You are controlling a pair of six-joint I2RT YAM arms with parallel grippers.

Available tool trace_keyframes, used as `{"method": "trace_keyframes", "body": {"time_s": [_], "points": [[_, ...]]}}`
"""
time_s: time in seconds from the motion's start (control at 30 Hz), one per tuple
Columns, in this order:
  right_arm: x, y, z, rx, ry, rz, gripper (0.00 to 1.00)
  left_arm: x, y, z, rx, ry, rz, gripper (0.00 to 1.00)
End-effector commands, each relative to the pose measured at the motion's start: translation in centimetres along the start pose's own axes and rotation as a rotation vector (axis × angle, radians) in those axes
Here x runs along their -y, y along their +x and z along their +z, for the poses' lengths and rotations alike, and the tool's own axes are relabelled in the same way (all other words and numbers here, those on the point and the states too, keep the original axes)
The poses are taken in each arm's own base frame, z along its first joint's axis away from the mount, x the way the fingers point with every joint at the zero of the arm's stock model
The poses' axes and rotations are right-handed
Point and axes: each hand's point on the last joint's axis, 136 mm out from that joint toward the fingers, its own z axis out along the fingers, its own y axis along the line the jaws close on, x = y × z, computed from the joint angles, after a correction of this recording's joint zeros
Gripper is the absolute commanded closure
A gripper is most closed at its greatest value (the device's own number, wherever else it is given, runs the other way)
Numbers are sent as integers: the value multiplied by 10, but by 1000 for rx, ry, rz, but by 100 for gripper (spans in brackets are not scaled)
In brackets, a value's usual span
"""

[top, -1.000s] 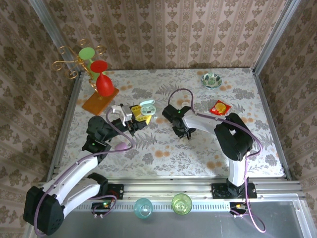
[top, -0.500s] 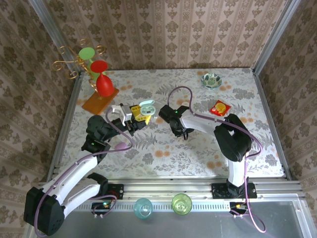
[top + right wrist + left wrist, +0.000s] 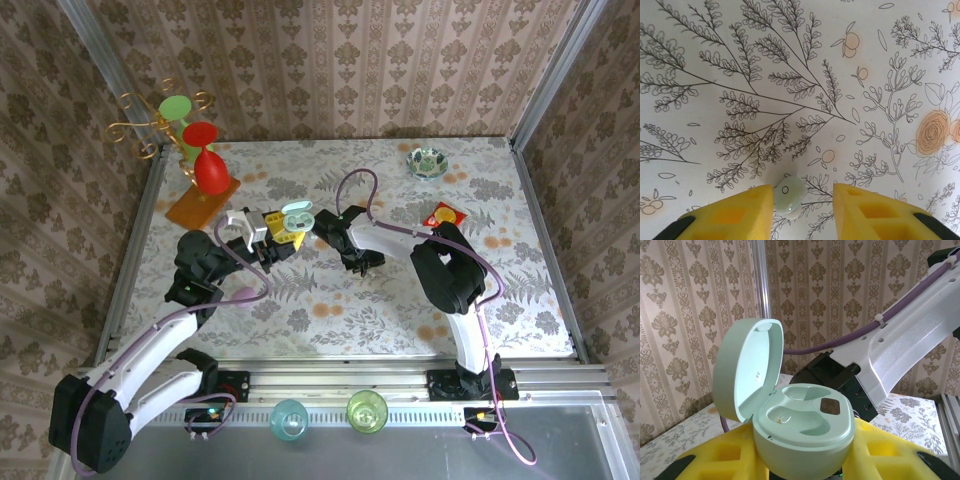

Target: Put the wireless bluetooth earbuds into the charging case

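My left gripper (image 3: 802, 462) is shut on the mint-green charging case (image 3: 800, 425), its yellow fingers (image 3: 705, 462) on either side. The lid stands open and both wells are empty. From above, the case (image 3: 296, 216) is held up at the table's left centre. My right gripper (image 3: 803, 200) points straight down at the table, open. One pale green earbud (image 3: 789, 196) lies between its jaws, touching the left finger (image 3: 747, 210), with a gap to the right one. Seen from above, the right wrist (image 3: 352, 245) hangs just right of the case.
A lilac pebble-shaped case (image 3: 243, 294) lies by the left arm. Red and green glasses on a gold stand (image 3: 200, 160) and an orange tray (image 3: 200, 207) sit back left. A small bowl (image 3: 427, 161) and a red-yellow packet (image 3: 443, 216) are at the right.
The right arm has swung left, toward the held case, and its jaws have narrowed around the earbud. The left arm and the case have stayed still.
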Motion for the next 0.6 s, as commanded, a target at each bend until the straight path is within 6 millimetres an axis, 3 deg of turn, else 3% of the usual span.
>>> {"method": "trace_keyframes", "body": {"time_s": [0.0,0.3,0.57], "points": [[6,12,11,-51,50,8,66,3,-22,1,53,25,47,75],[-6,20,24,-97,22,-5,71,3,-22,2,54,26,44,75],[-3,28,27,-116,30,-13,76,2,-21,2,52,24,40,75]]}}
